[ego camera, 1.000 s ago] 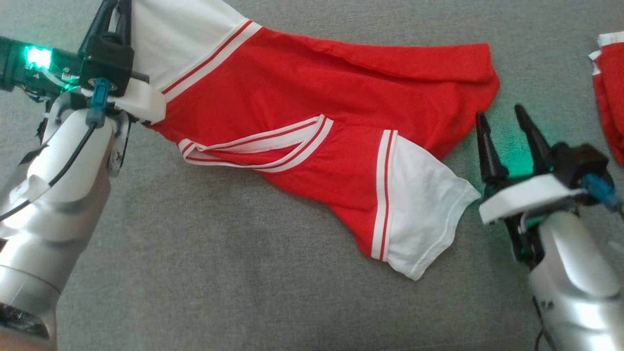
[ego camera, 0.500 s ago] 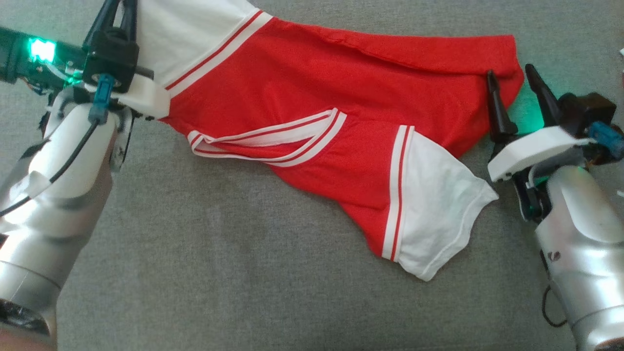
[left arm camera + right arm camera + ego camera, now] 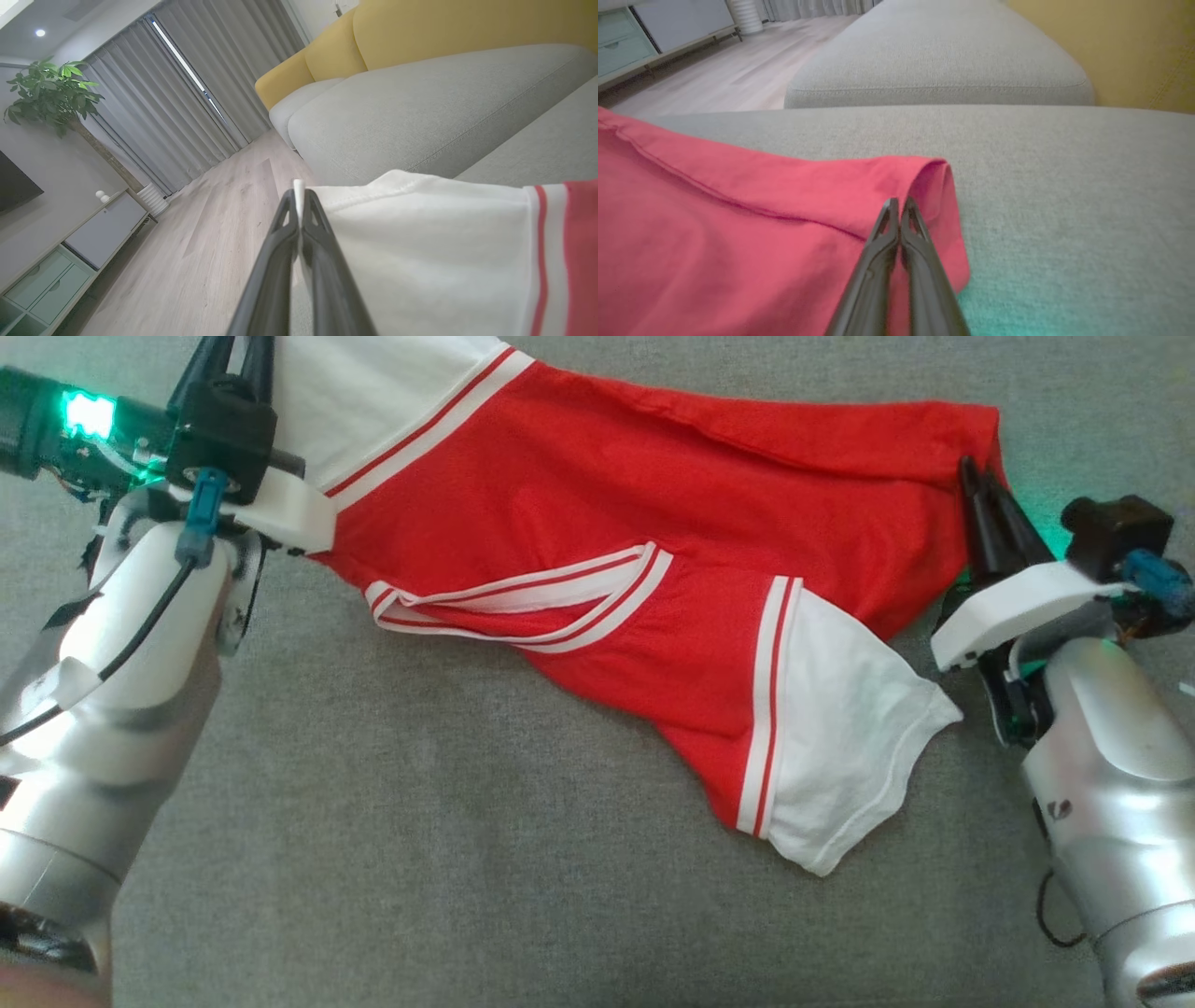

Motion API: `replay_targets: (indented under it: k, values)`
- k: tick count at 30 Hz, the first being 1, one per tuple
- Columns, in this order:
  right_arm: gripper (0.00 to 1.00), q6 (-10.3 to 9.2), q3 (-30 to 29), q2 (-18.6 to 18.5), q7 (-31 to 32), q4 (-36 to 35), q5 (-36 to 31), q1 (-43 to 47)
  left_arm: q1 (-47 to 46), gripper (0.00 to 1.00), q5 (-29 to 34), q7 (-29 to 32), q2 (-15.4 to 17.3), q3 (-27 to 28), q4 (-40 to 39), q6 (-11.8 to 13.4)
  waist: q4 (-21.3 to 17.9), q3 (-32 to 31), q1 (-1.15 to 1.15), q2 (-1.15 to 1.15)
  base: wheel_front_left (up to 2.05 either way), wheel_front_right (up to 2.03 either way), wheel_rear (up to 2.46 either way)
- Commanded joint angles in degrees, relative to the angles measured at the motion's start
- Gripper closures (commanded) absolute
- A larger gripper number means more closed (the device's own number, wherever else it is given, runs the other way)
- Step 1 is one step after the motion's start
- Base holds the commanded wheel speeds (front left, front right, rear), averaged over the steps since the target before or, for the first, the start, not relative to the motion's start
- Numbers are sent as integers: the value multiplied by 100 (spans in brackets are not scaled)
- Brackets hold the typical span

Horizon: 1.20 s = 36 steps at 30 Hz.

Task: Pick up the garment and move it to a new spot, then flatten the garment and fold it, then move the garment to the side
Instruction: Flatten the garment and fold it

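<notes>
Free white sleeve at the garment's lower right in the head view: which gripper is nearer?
Right. The right gripper pinches the red corner of the garment just above and right of that sleeve; the left gripper clamps the other white sleeve, across the garment.

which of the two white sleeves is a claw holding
The upper-left sleeve: the left claw is shut on its edge. The lower-right sleeve lies loose on the grey cushion; the right claw grips the red hem.
</notes>
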Motion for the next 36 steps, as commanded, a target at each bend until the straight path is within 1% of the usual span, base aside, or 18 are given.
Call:
replay_targets:
  k: [1,5,11,13,18,24,28,31,34,36]
  values:
    - [100,-5,14,-57,-36,-260,69,-64,-265,100,73,-29,238,220,-210,40,-11,-79,-1,0,0,0,0]
    - [100,-5,-172,-156,-36,-649,224,-22,-225,100,162,-29,316,290,-523,55,-41,-353,-1,0,0,0,0]
    - [100,-5,-505,-465,-36,-1353,562,95,-89,100,279,-29,466,503,-1274,-71,-111,-1004,-1,0,0,0,0]
    - [100,-5,-557,-537,-19,-1483,613,112,-56,100,283,-29,483,550,-1411,-108,-122,-1122,-1,0,0,0,0]
    - [100,-5,-870,-815,354,-2308,859,323,149,100,219,-29,515,835,-2077,-323,-181,-1778,-1,0,0,0,0]
    - [100,-5,-1363,-1051,1030,-3570,986,831,293,100,233,-29,568,1114,-2648,-522,-221,-2460,-1,0,0,0,0]
    - [100,-5,-1722,-1019,1601,-4472,985,1218,360,100,42,-29,561,1296,-2812,-675,-255,-2654,-1,0,0,0,0]
    - [100,-5,-1818,-904,2068,-5003,1063,1581,485,100,-178,1,533,1280,-2717,-854,-264,-2700,-1,0,0,0,0]
    - [100,-5,-1867,-785,2470,-5303,1139,1981,671,100,-386,178,490,1189,-2584,-1022,-247,-2628,-1,0,0,0,0]
    - [100,-5,-1848,-693,2697,-5319,1173,2231,840,100,-496,322,441,1097,-2491,-1096,-222,-2524,-1,0,0,0,0]
